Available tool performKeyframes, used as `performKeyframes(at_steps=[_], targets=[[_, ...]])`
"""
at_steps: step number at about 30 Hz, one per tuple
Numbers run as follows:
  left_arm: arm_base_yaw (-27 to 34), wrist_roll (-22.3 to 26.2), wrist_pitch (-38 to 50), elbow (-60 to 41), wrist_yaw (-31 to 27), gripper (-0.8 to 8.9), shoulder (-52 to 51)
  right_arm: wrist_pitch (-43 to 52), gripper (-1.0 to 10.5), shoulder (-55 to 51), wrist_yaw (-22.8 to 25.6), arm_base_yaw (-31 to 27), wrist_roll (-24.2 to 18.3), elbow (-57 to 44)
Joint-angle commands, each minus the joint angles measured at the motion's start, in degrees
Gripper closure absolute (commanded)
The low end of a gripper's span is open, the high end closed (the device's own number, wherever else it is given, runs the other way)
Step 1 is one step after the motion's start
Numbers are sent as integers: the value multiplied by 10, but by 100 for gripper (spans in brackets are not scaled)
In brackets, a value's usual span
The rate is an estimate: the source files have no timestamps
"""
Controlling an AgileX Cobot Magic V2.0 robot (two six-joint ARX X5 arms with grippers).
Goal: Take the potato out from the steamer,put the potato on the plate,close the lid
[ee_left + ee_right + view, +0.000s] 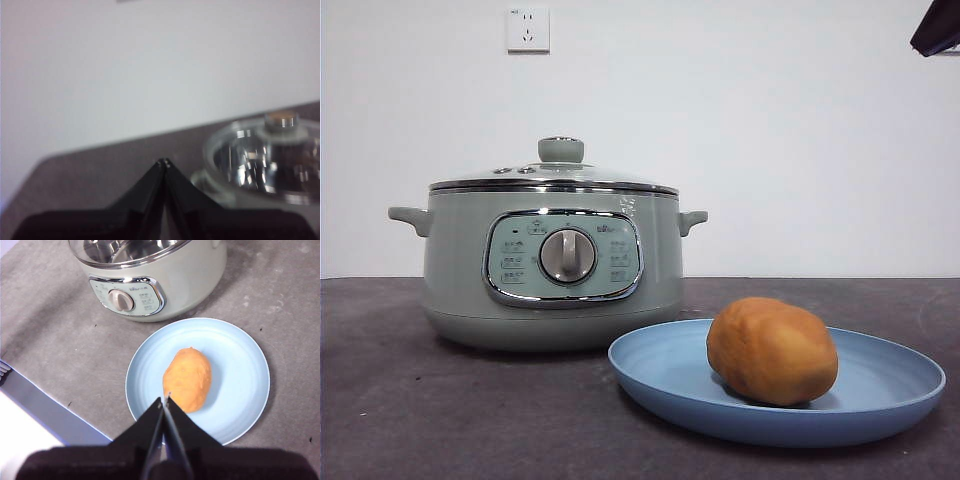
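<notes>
The potato (pixel 772 350), a smooth, oval, orange-brown lump, lies on the light-blue plate (pixel 660 375), which sits just in front of the steamer (pixel 460 270). The glass lid (pixel 556 176) rests closed on the steamer's rim. The right gripper (pixel 165 399) hangs above the plate, jaws pressed together and empty. The left gripper (pixel 164 162), also closed on nothing, is beside the steamer.

Black tapered gripper (pixel 165 401) jaws
</notes>
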Motion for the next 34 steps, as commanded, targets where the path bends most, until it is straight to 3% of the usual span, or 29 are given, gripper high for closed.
performKeyframes(at_steps=[1, 14, 23, 34], targets=[[3, -31, 8, -58, -9, 817, -33, 1, 946, 0, 2, 0, 3, 3], [2, -71, 5, -185, -17, 817, -129, 1, 946, 0, 2, 0, 3, 3], [3, -78, -53, -191, -28, 817, -129, 1, 946, 0, 2, 0, 3, 3], [3, -78, -57, -191, -28, 817, -129, 1, 946, 0, 2, 0, 3, 3]])
